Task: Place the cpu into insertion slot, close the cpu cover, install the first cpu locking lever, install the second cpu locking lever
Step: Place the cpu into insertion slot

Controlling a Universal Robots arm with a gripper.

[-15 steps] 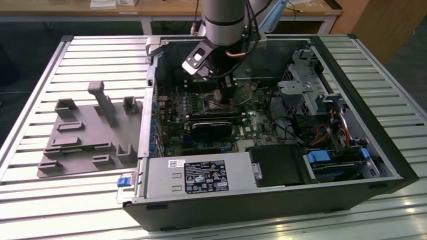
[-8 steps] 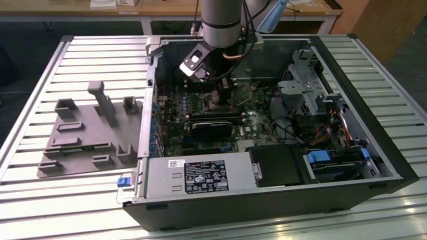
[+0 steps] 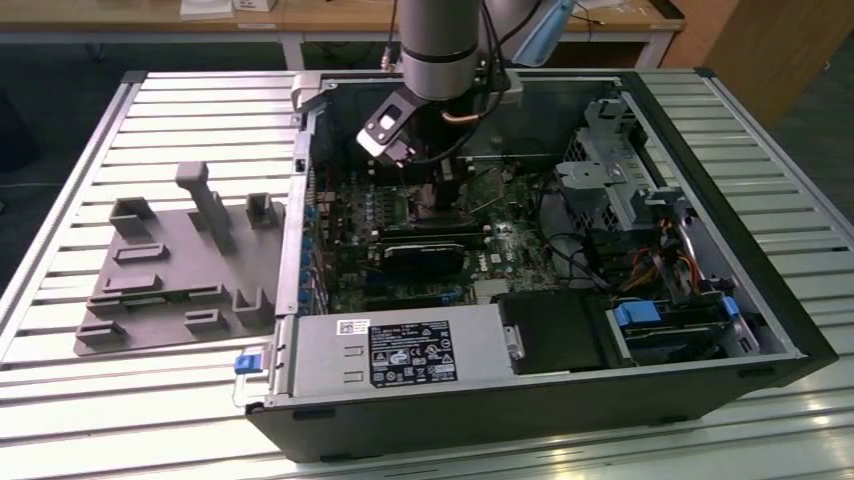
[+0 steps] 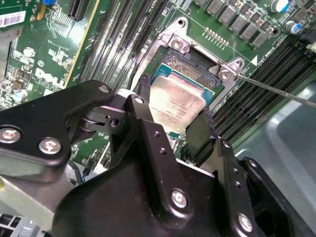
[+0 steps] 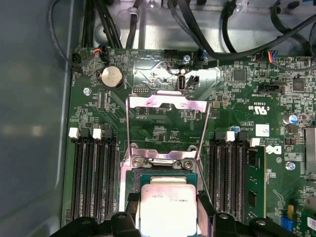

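Observation:
My gripper point(image 4: 173, 114) is shut on the cpu point(image 4: 178, 101), a flat square chip with a silvery top, one black finger point(image 4: 142, 101) on each of two opposite edges. The cpu hangs tilted just over the insertion slot point(image 4: 190, 70), a dark square socket in the green board; whether they touch I cannot tell. In the first wrist view the cpu point(image 5: 167, 205) sits between the fingertips point(image 5: 130, 207), with the slot point(image 5: 163, 170) partly under it. The cpu cover point(image 5: 167, 104) is swung open, lying back beyond the socket. Two thin locking levers point(image 5: 129, 138) stand unlatched along its sides.
In the exterior view the arm point(image 3: 441, 50) reaches down into an open computer case point(image 3: 747, 330). A black card stands upright on the board in front of the gripper. Memory slots point(image 5: 94, 173) flank the socket. A grey fixture point(image 3: 174, 270) rests on the table at the exterior view's left.

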